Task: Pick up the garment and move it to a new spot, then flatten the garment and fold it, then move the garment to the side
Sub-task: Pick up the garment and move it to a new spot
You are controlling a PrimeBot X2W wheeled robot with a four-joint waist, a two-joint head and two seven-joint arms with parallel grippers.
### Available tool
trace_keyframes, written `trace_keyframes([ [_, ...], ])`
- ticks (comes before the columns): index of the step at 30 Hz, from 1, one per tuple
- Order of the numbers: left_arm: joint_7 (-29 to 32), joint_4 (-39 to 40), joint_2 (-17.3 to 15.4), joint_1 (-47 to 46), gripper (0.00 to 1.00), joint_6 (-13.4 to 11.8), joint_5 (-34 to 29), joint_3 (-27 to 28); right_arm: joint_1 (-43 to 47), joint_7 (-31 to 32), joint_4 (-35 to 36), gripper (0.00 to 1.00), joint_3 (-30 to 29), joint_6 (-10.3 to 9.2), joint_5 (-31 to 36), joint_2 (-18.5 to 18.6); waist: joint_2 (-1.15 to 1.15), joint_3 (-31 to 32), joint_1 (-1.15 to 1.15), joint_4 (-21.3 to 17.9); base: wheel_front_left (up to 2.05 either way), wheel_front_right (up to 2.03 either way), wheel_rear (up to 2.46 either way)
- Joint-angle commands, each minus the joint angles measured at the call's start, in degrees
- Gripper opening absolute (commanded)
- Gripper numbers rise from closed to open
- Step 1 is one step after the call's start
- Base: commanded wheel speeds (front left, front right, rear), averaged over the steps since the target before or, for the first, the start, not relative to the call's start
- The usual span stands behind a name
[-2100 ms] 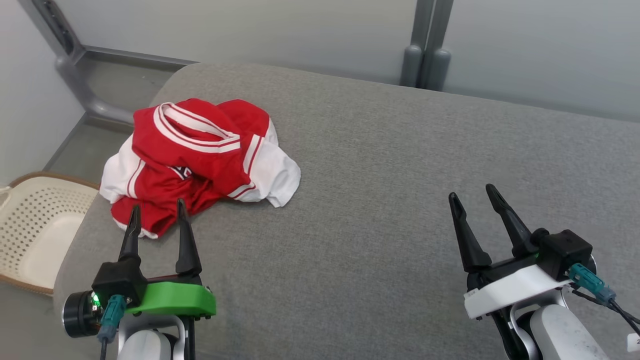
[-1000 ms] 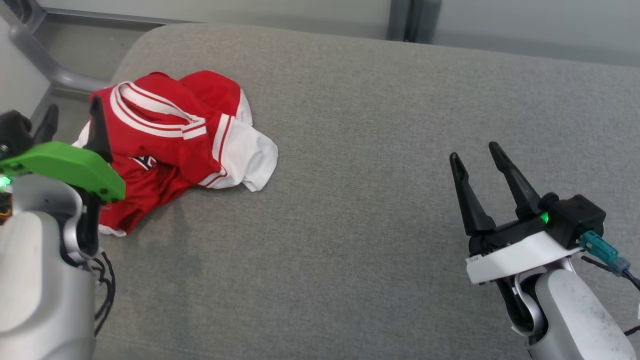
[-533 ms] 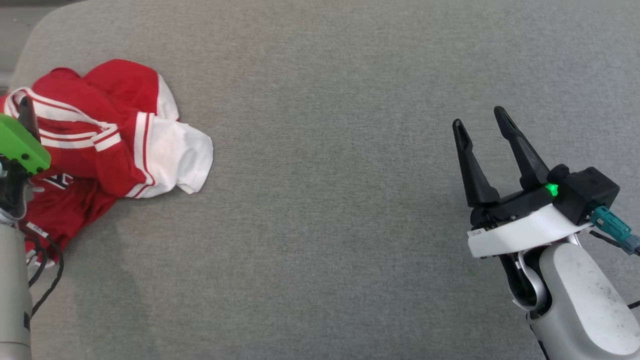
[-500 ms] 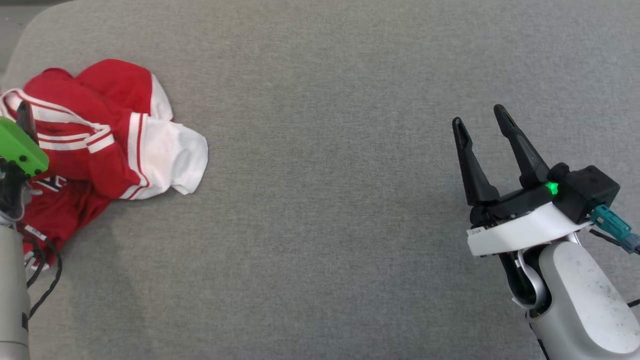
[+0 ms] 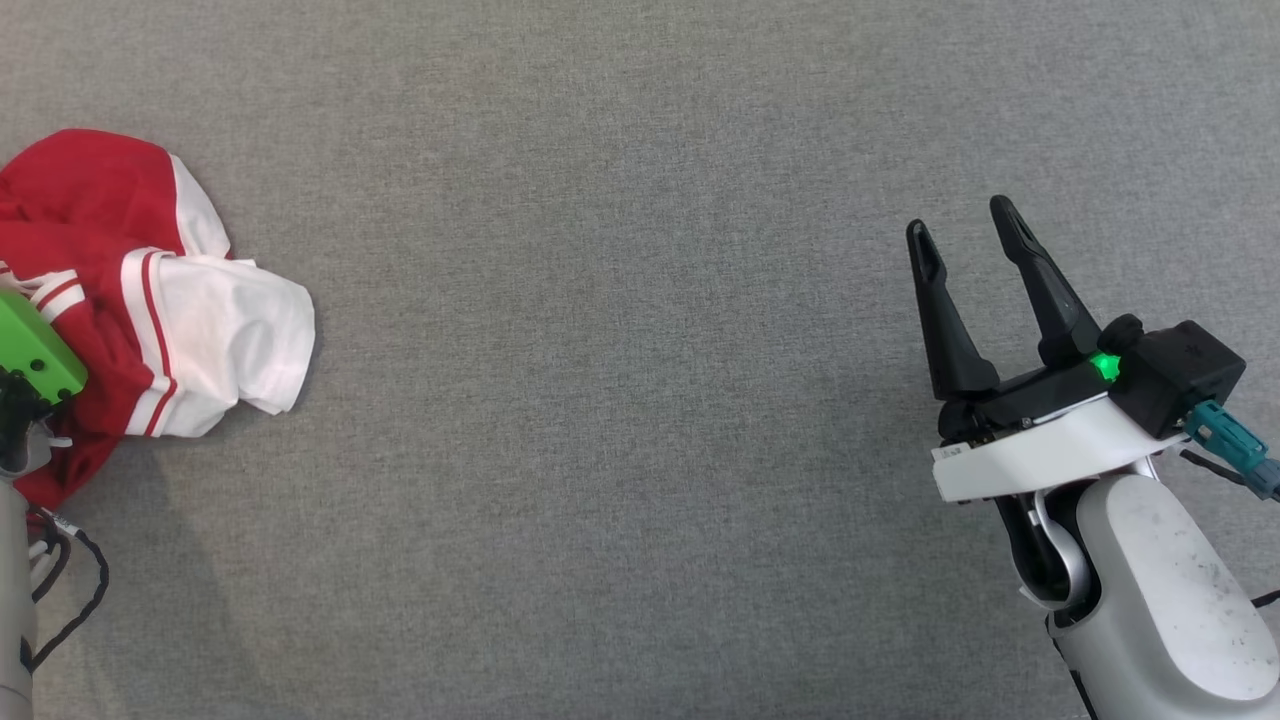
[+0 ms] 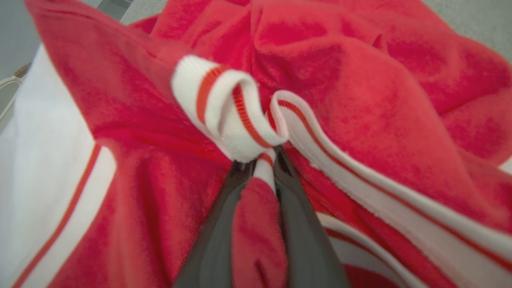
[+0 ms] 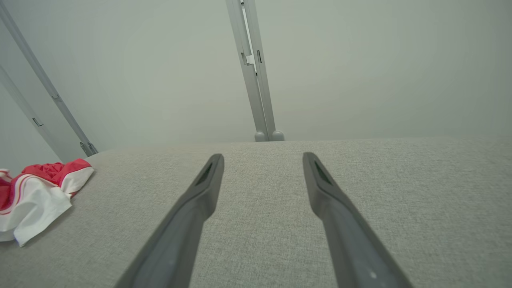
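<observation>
We have our left gripper (image 6: 262, 162) pinched nearly closed on a striped white band of the red and white garment (image 5: 190, 330), which lies bunched at the left edge of the head frame on the grey cushion (image 5: 640, 450). Our right gripper (image 5: 960, 216) hangs at the lower right, jaws spread wide with nothing between them. Our worry is that we hold only a thin fold of trim near the fingertips, so a quick lift could let it slide out, or the loose sleeves could drag and twist the heap tighter.
</observation>
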State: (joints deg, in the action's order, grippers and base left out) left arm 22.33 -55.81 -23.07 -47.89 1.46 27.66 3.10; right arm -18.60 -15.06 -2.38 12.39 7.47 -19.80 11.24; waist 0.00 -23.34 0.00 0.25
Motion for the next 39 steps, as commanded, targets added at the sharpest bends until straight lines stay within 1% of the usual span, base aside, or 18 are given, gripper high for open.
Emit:
trace_keyframes([
  [1,-0.84,-0.46,-0.13,-0.59,0.00,0.38,-0.13,-0.30,-0.20,-0.17,-0.06,1.00,0.00,0.04,0.06,-0.19,0.00,0.55,0.00,0.39,0.00,0.00,0.00],
  [6,-4.05,-0.62,-0.09,-1.16,0.00,1.11,-1.08,-1.28,0.48,-0.17,-0.60,1.00,0.39,0.04,0.27,-0.42,0.00,2.50,0.00,1.42,0.00,0.00,0.00],
  [10,-6.49,0.02,-1.02,-1.78,0.00,2.61,-1.85,-2.53,1.15,-0.17,-1.16,1.00,0.53,0.05,0.23,-0.64,0.00,4.56,0.00,2.17,0.00,0.00,0.00],
  [13,-7.65,1.25,-0.73,-2.38,0.00,3.54,-2.18,-3.73,1.89,-0.17,-1.68,1.00,0.64,0.04,0.22,-0.87,0.00,6.53,0.00,2.72,0.00,0.00,0.00],
  [18,-8.60,5.31,-0.37,-4.01,0.00,5.05,-2.68,-6.22,2.91,-0.17,-2.53,1.00,0.85,0.04,0.31,-1.32,0.00,10.08,0.00,3.30,0.00,0.00,0.00],
  [23,-7.69,11.51,0.78,-4.44,0.00,5.63,-2.12,-8.90,3.90,-0.17,-3.22,1.00,1.16,0.04,0.12,-1.91,0.00,13.09,0.00,2.76,0.00,0.00,0.00],
  [27,-5.91,18.26,1.86,-3.26,0.00,5.94,-0.54,-10.75,4.76,-0.17,-3.52,1.00,1.19,0.05,0.27,-2.47,0.00,15.01,0.00,1.11,0.00,0.00,0.00],
  [33,-0.98,31.22,3.92,-1.38,0.00,6.11,2.62,-13.43,5.60,-0.16,-3.78,1.00,0.93,0.04,0.28,-3.14,0.00,16.59,0.00,-3.28,0.00,0.00,0.00],
  [39,2.77,43.37,8.62,0.52,0.00,5.47,5.69,-16.03,6.17,-0.17,-3.92,1.00,0.19,0.05,0.34,-3.21,0.00,17.26,0.00,-8.43,0.00,0.00,0.00],
])
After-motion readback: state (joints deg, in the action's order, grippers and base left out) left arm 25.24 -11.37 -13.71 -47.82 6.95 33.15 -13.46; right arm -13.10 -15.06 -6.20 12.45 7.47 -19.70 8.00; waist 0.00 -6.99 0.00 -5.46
